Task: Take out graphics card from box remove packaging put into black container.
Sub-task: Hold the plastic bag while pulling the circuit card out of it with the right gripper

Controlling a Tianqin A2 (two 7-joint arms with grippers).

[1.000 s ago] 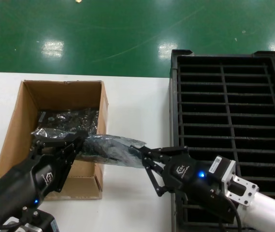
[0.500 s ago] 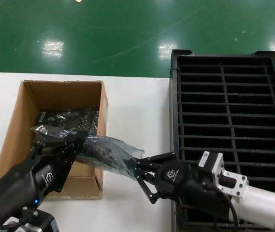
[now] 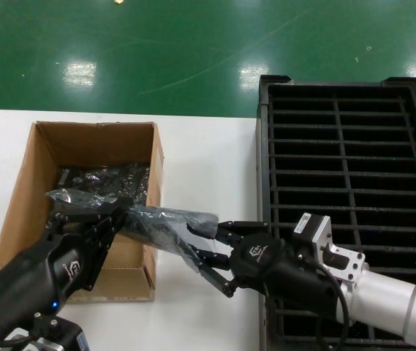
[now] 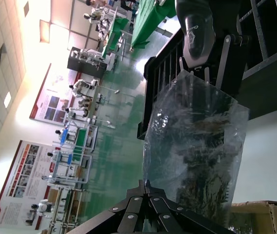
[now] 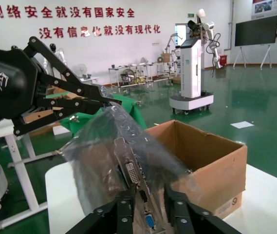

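Observation:
The graphics card (image 5: 140,197) sits inside the packaging (image 3: 160,223), a crinkly translucent bag held in the air over the near right corner of the box (image 3: 25,190). My left gripper (image 3: 116,212) is shut on the bag's box-side end, its tips (image 4: 148,185) pinched together on the plastic. My right gripper (image 3: 197,243) is open at the bag's other end. In the right wrist view its fingers (image 5: 125,207) stand either side of the silver bracket with the blue port (image 5: 149,220), with a gap on one side. The black container (image 3: 262,146) stands to the right.
Dark bagged cards (image 3: 105,179) lie in the box's far half. The white table (image 3: 208,161) separates box and container by a narrow strip. My right arm's body (image 3: 317,274) lies over the container's near left corner. Green floor is beyond the table.
My right gripper has moved slightly left at the bag's free end and its fingers have opened a little around it. The bag's end has bunched and lifted. The left gripper has stayed put.

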